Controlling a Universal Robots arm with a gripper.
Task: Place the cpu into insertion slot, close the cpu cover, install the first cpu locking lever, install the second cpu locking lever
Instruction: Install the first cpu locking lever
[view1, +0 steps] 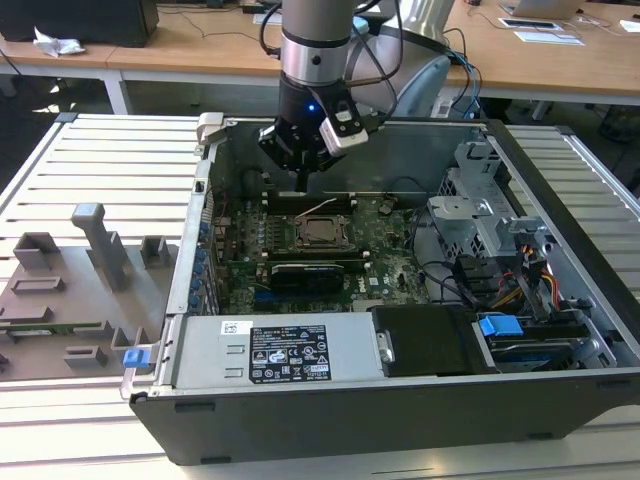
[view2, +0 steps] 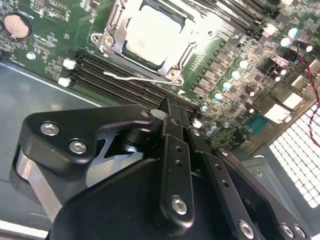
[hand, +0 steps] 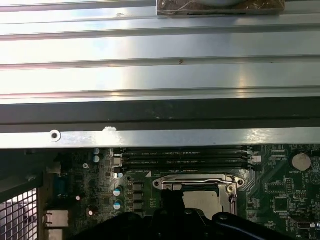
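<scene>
The claw is hanging over the memory slots, fingers pressed together and gripping nothing. Just beside it, the cpu is sitting in the insertion slot with the cpu cover lying flat around it. A thin wire locking lever is sticking out between them.

My pincer hides the cpu's near side in the first wrist view; the cpu cover around it runs off the second wrist view.
</scene>
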